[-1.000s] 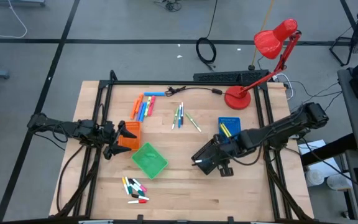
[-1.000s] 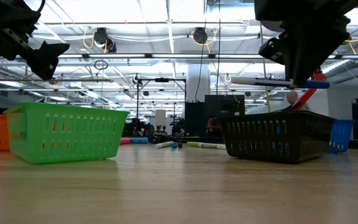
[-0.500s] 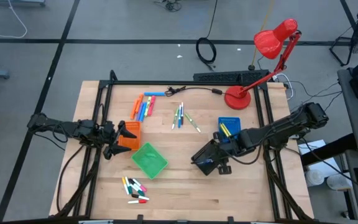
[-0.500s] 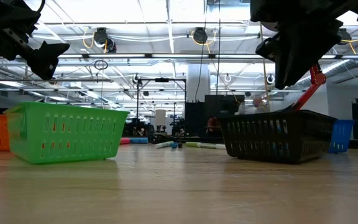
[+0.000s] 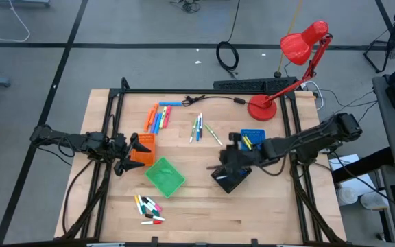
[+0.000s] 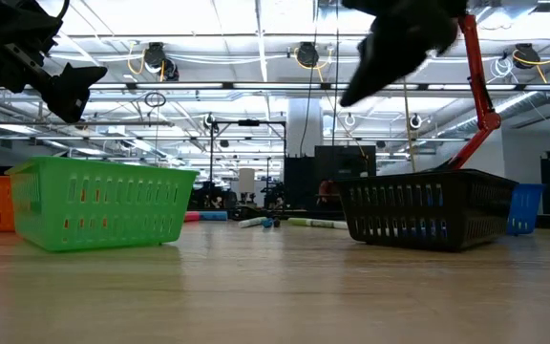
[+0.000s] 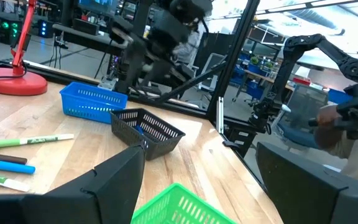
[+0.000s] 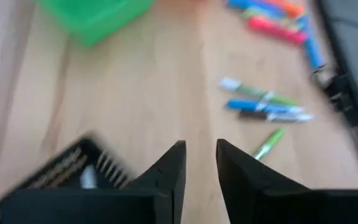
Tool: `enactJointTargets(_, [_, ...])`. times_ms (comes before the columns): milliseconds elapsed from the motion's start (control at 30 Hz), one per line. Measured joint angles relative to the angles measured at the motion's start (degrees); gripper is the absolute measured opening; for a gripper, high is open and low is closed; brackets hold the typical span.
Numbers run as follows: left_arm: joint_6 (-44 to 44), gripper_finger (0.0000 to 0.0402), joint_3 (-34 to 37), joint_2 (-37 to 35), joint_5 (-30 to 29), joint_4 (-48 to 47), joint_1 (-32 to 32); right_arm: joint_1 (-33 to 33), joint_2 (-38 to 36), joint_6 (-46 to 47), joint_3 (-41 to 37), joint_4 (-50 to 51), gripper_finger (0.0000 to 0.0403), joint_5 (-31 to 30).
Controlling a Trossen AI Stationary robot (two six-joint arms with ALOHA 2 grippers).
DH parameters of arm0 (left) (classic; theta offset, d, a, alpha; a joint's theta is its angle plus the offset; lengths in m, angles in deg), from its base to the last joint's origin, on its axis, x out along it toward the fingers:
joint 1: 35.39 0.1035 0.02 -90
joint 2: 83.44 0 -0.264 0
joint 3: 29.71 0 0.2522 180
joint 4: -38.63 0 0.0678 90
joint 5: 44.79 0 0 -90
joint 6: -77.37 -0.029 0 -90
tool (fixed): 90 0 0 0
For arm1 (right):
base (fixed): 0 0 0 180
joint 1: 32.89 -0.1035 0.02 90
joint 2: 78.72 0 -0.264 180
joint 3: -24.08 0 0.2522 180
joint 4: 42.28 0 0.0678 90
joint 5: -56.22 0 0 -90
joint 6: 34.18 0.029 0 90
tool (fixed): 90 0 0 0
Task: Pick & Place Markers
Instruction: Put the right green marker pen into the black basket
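Markers lie in three loose groups on the wooden bench (image 5: 204, 206) I am working over. From above, chunky orange and blue markers (image 5: 158, 116) sit near the far side toward my left. Thin green and blue markers (image 5: 199, 127) lie just beside them toward the middle, with one yellow-green marker (image 5: 213, 134) angled off at their edge. Short mixed-colour markers (image 5: 149, 208) with white parts are scattered near the front, below the green tray (image 5: 164, 175).

My right hand (image 5: 229, 163) hangs above the black tray (image 5: 229, 180), near the blue tray (image 5: 253, 139). Its wrist camera shows the two dark fingers (image 8: 166, 171) a narrow gap apart with nothing between them. Past them I can see the thin markers lying on the wood and a corner of the black tray. At least one marker shows inside the blue tray as a yellow streak. What lies in the black tray I cannot make out from above.

My left hand (image 5: 134, 154) waits at the left side of the bench, over the orange tray (image 5: 142, 149), with its fingers spread wide and holding nothing.

A red desk lamp (image 5: 290, 65) stands at the far right corner.
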Motion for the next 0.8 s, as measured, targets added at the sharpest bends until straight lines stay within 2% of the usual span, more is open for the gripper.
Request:
enactJointTargets(200, [0.0, 0.0310, 0.0, 0.0, 0.0, 0.0, 0.0, 7.2, 0.1, 0.1, 0.0, -3.4, 0.0113, 1.9])
enactJointTargets(433, [0.0, 0.0310, 0.0, 0.0, 0.0, 0.0, 0.0, 12.1, 3.0, -1.2, 2.7, -6.9, 0.0206, 2.3])
enactJointTargets(533, [0.0, 0.0310, 0.0, 0.0, 0.0, 0.0, 0.0, 14.2, 5.9, -0.5, 6.3, -4.0, 0.0236, 6.6])
enactJointTargets(600, [0.0, 0.0310, 0.0, 0.0, 0.0, 0.0, 0.0, 16.1, 9.0, 0.8, 8.2, -2.0, 0.0244, 9.1])
enactJointTargets(800, [0.0, 0.0310, 0.0, 0.0, 0.0, 0.0, 0.0, 21.7, 16.4, 2.1, 8.8, 1.9, 0.0240, 11.4])
